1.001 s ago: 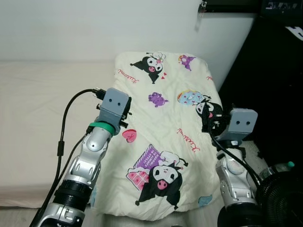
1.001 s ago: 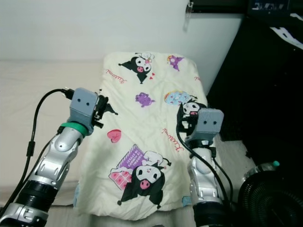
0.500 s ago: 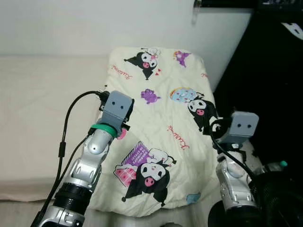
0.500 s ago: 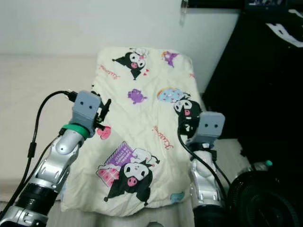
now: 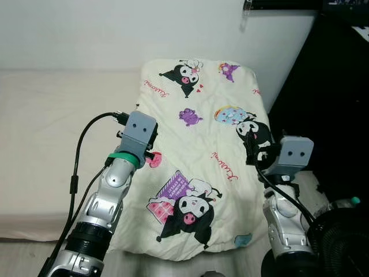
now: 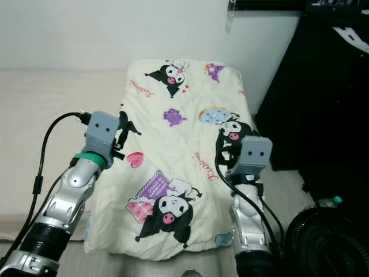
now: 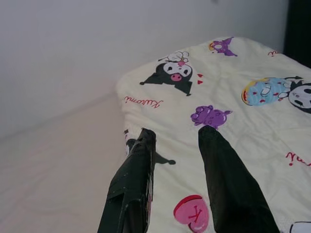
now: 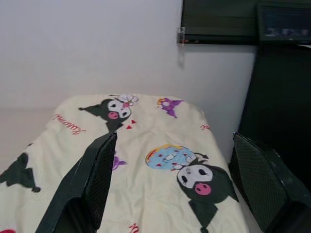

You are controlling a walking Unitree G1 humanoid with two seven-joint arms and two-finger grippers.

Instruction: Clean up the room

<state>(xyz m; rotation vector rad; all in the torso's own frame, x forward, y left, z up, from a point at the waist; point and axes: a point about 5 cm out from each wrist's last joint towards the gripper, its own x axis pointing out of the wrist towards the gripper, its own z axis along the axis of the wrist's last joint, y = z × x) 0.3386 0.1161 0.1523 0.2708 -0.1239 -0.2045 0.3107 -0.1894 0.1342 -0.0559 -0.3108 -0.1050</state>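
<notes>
A cream quilt [image 5: 202,138] printed with cartoon characters lies folded on the right end of a beige bed [image 5: 46,133]. My left gripper [image 7: 177,133] hovers over the quilt's left edge, just above a pink heart print [image 5: 153,160]. Its fingers stand open with nothing between them. My right gripper [image 8: 175,141] is held over the quilt's right edge, near a black-and-white character print [image 5: 253,131]. It is wide open and holds nothing.
A white wall [image 5: 86,29] runs behind the bed. Dark furniture [image 5: 340,86] stands close on the right of the quilt. On the floor at the lower right are a black fan [image 5: 343,242] and a bottle with a green cap [image 5: 346,202].
The head view has swayed left and back, so the whole scene shifted. Both grippers stay open over the quilt's edges; the left one sits slightly lower, nearer the pink heart.
</notes>
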